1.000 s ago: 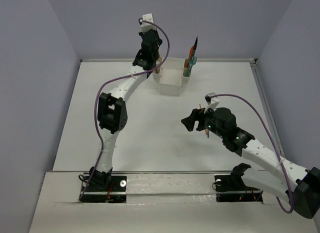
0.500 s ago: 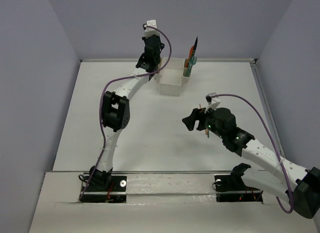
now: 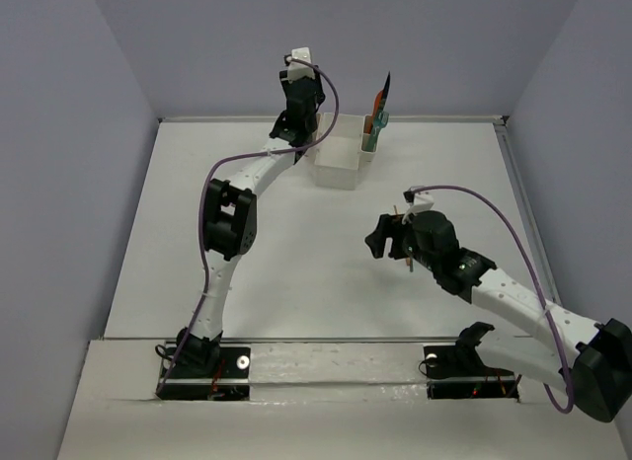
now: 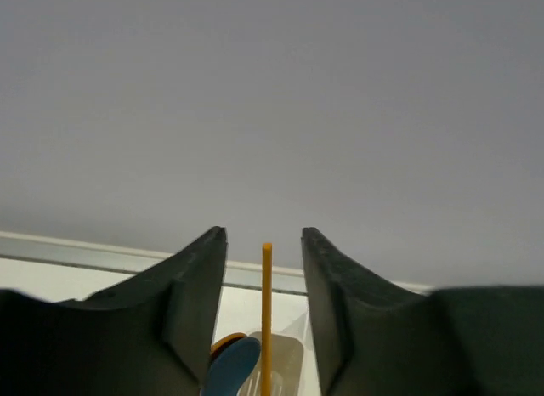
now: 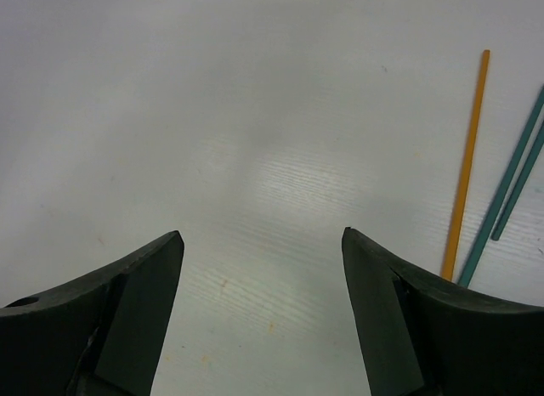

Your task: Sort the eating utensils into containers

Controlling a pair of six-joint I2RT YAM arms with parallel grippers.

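The left pincer (image 4: pixel 263 235) is pictured raised over the white caddy (image 3: pixel 339 164) at the far side of the counter (image 3: pixel 296 268), its jaws parted. An orange chopstick (image 4: pixel 266 319) is seen standing upright between the fingers (image 4: pixel 197 302), clear of both, beside a rounded blue utensil (image 4: pixel 231 368) in a narrow compartment. More utensils (image 3: pixel 376 116) in orange, teal and dark grey are stood in the caddy's right-hand compartment. Nearer the arm bases, the right pincer (image 5: pixel 262 234) is held wide open and empty, low over the counter. A loose orange chopstick (image 5: pixel 466 166) and two teal chopsticks (image 5: pixel 508 188) are shown lying flat just beside it.
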